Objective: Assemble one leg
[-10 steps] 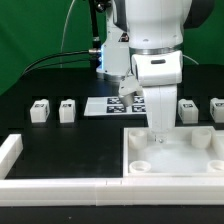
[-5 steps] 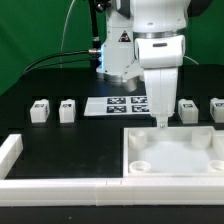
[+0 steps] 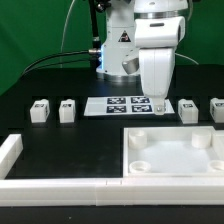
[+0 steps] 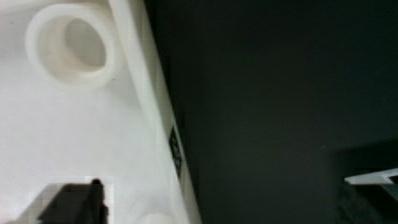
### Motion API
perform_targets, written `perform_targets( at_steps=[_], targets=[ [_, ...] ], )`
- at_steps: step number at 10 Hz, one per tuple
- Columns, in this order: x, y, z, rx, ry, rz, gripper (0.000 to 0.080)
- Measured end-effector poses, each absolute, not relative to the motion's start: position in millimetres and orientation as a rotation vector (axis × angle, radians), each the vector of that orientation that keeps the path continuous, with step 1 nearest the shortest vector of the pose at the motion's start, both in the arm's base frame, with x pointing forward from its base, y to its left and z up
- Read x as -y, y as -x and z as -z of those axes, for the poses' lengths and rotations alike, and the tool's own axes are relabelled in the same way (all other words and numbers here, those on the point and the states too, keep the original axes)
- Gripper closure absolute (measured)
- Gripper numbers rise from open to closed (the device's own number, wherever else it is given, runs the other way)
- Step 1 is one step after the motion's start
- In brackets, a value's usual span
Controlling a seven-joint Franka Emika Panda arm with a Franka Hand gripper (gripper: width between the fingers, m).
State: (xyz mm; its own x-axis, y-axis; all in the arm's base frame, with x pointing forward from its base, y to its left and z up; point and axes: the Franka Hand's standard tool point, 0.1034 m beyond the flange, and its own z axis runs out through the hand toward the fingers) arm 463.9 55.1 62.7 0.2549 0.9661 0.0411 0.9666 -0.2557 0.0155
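Note:
Four small white legs with black-and-white tags stand in a row on the black table: two at the exterior view's left [image 3: 39, 110] [image 3: 67, 109] and two at its right [image 3: 187, 108] [image 3: 218, 108]. My gripper [image 3: 160, 106] hangs above the far edge of the large white panel [image 3: 170, 158], between the marker board and the right legs. It is open and empty. In the wrist view my gripper [image 4: 222, 195] has its fingers [image 4: 71, 203] wide apart, over the panel's rim [image 4: 151, 110] and a round socket [image 4: 71, 45].
The marker board [image 3: 118, 105] lies flat behind the panel. A white rail [image 3: 60, 186] runs along the table's front, with a short piece [image 3: 9, 150] at the exterior view's left. The robot base [image 3: 118, 55] stands at the back.
My gripper has risen from inside the panel's far part and now hangs higher above its far edge. The legs and the panel have not moved.

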Motion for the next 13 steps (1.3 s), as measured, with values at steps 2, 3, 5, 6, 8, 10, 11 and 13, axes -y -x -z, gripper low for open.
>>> perform_targets(
  at_steps=[2,3,5,6,8,10,11,13],
  targets=[
    [-55.5,-463.7,-62.4,1.696,2.623,0.064,0.0151],
    [-53.3,-462.8,-61.3,1.539,2.711,0.066,0.0151],
    [-48.4,-450.5,-55.2,1.093,2.881,0.051,0.0151],
    [-54.1,-443.4,-54.4,0.895,2.938,0.034,0.0151],
    [-70.5,-435.6,-58.0,0.544,3.017,0.029,0.0151],
    [-99.8,-423.5,-62.8,0.078,3.051,0.005,0.0151],
    [-113.4,-420.5,-64.4,0.012,3.05,0.001,0.0151],
    [-150.6,-410.0,-65.5,-0.079,3.043,-0.014,0.0151]
  ],
)
